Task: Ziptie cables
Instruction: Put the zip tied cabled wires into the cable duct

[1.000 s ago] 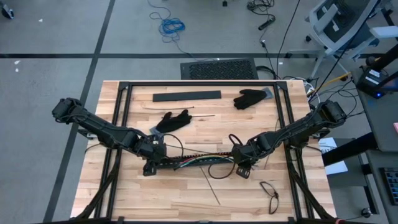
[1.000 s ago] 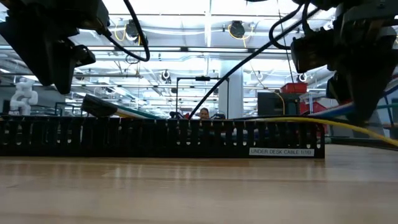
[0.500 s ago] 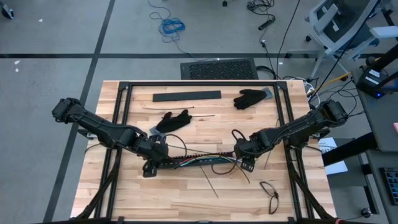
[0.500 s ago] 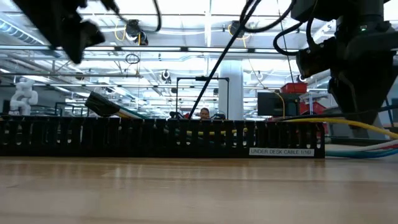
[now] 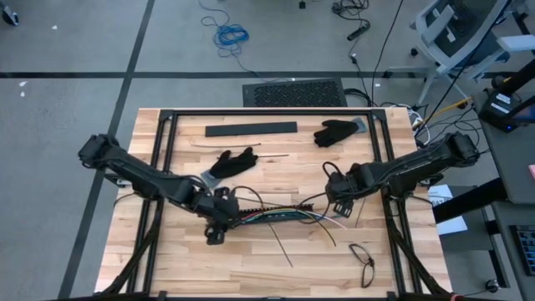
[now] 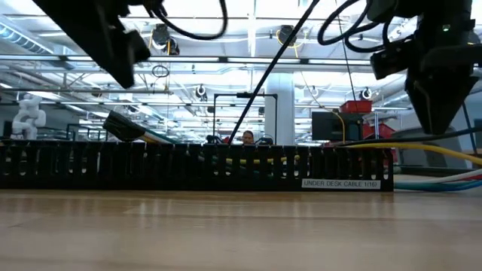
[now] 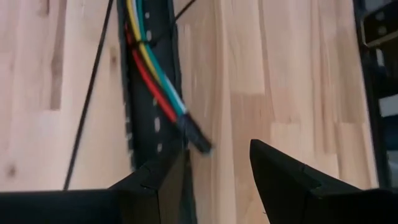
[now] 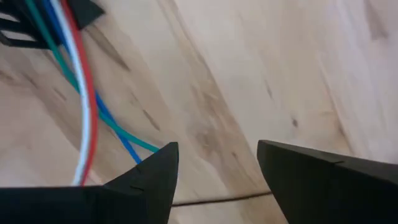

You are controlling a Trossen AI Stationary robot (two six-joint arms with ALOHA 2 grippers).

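Note:
The cables (image 5: 280,216), red, yellow, green, white and blue, lie in a bundle along the long black slotted bar (image 6: 196,165) across the middle of the table. My left gripper (image 5: 215,234) hovers open above the bundle's left end, where the wires (image 7: 152,74) end at a black plug (image 7: 199,140). My right gripper (image 5: 341,209) hangs open, pointing down, just past the right end, where the loose wire ends (image 8: 81,93) fan out on the wood. Nothing is between either gripper's fingers.
Two black gloves (image 5: 232,163) (image 5: 334,132) and a flat black bar (image 5: 251,129) lie toward the far edge. A thin black strip (image 5: 284,247) and a small black cable loop (image 5: 362,255) lie on the near side. Black frame rails (image 5: 159,167) run along both sides.
My left gripper has gone toward the near edge and a little to the right, rising slightly. My right gripper has risen and drawn back toward the table's right and far edges, tipping to point down. The wires' right ends, raised by it a second ago, now lie lower on the table.

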